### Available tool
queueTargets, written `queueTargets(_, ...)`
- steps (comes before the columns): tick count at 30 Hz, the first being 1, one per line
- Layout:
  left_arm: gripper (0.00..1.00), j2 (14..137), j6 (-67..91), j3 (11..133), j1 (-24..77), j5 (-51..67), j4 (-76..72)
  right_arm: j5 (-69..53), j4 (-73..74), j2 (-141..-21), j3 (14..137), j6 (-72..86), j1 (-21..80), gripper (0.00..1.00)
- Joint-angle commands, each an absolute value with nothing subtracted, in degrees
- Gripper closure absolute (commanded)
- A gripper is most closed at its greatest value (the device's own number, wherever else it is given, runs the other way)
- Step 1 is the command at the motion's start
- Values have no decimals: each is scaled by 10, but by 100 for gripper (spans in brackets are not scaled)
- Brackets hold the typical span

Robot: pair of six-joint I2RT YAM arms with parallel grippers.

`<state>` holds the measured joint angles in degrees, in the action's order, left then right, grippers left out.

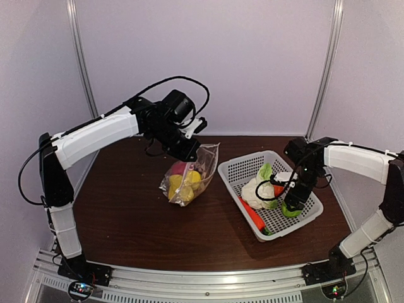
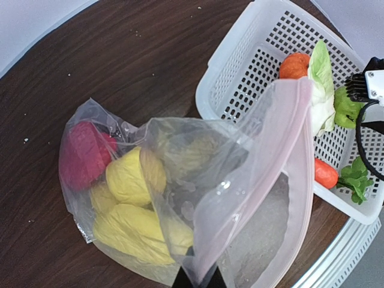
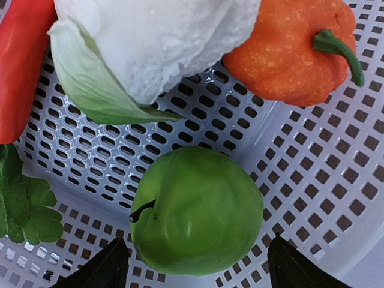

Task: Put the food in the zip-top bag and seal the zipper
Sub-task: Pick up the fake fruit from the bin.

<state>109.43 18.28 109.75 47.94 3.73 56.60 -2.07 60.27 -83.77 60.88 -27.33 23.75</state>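
Observation:
The zip-top bag [image 1: 186, 180] hangs over the table with its mouth open. My left gripper [image 2: 197, 279] is shut on its upper edge. Its zipper [image 2: 303, 150] shows as a pinkish strip along the mouth. Inside lie yellow lemons [image 2: 129, 174] and a red pepper [image 2: 84, 153]. The white basket [image 1: 237, 165] holds the remaining food: cauliflower [image 3: 162, 36], pumpkin [image 3: 288, 48], carrot [image 3: 18, 66] and green apple [image 3: 198, 210]. My right gripper [image 3: 198, 264] reaches down into the basket, open, with one finger on each side of the apple and a small gap to it.
The basket [image 2: 240, 66] stands just right of the bag, near the table's right side. Bare brown tabletop [image 1: 126, 214] lies left of and in front of the bag. White walls close off the back and both sides.

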Motion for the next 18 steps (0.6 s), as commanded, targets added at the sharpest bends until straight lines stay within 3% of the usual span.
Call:
queueTargets(1,100,1085,171,1101,477,42,542,-4,604,-855,596,-280,234,20)
queueTargets(5,100,1087,170,1103,477,43,540,-9,602,-874,587,-280,234,23)
queueTargets(10,100,1090,170,1105,477,45,540,-19,608,-871,603,-282,234,42)
queueTargets(12,100,1091,170,1109,477,46,540,-21,620,-855,629,-282,234,49)
queueTargets(18,100,1096,170,1127,477,60,538,-106,694,-802,774,-301,234,57)
